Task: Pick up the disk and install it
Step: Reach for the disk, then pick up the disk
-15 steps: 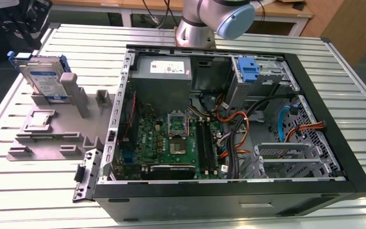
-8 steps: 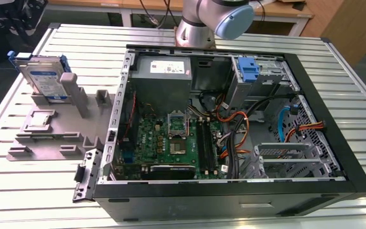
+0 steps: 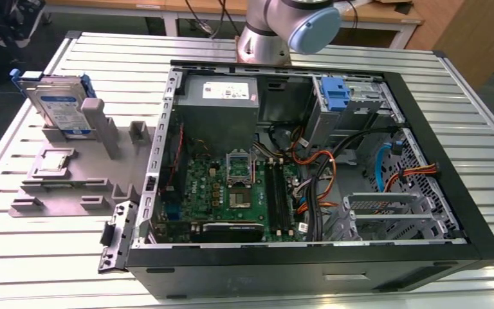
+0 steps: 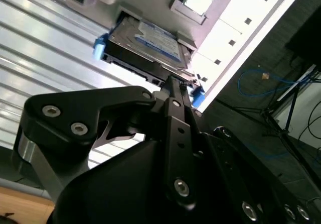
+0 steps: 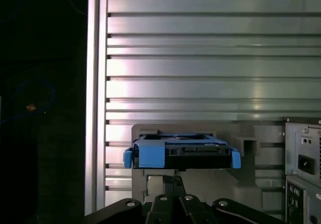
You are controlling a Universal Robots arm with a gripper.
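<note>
Hovering near grey fixture [image 3: 62,183]: gripper [image 5: 173,180], tips toward fixture's slot, jaws pressed together, pinching nothing. Disk [image 5: 193,156] upright on edge in that slot, blue rails showing.

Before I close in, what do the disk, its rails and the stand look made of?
The disk looks like silver-grey metal with a dull sheen under a label. Its rails look like matte blue moulded plastic. The stand is likely grey plastic, given its flat uniform finish.

arm [image 3: 260,38]: upright, blue-capped joint [image 3: 314,29] | tool [image 5: 174,180]: fingers [image 5: 168,190] closed together
</note>
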